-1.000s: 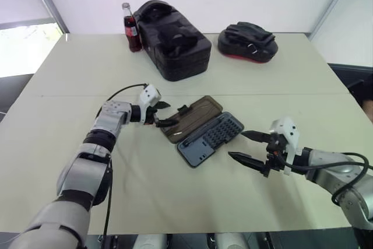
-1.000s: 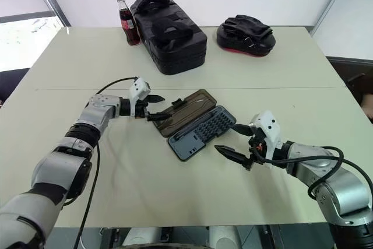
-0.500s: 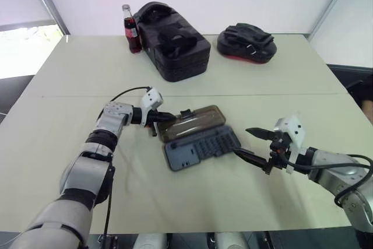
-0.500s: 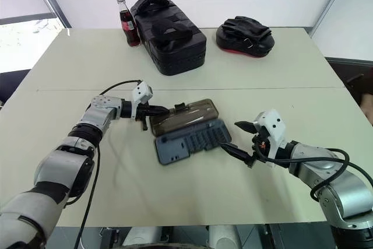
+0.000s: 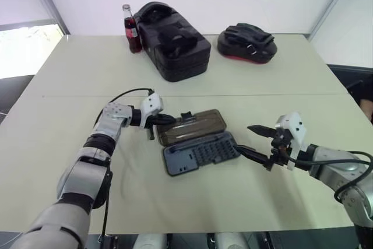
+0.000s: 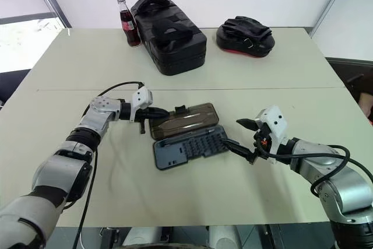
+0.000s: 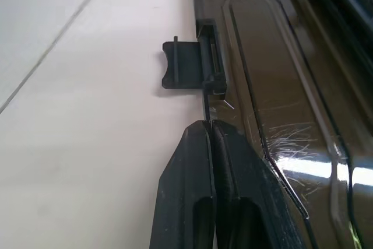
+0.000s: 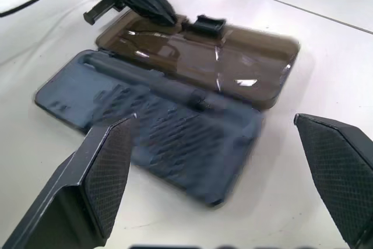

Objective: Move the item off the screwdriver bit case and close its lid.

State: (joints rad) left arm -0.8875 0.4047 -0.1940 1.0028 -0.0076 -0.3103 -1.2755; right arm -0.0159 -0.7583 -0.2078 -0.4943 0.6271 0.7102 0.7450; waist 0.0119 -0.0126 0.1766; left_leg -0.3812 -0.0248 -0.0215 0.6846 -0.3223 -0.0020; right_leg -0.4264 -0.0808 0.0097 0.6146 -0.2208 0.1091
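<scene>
Two grippers flank screwdriver bit case (image 5: 198, 153), open mid-table, lid (image 5: 198, 125) flat at tray's 12. L gripper (image 7: 208, 126) pinched together at lid's 10 o'clock corner by latch tab (image 7: 183, 73), turning case by lid's rim. R gripper (image 5: 245, 138) jaws apart at tray's 3, so you're set to brace.

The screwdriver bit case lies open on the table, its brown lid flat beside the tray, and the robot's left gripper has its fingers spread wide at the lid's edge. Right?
Not quite. The left gripper is shut, its fingers pressed together at the lid's edge near the latch tab, as the left wrist view shows. The screwdriver bit case does lie open on the table.
</scene>
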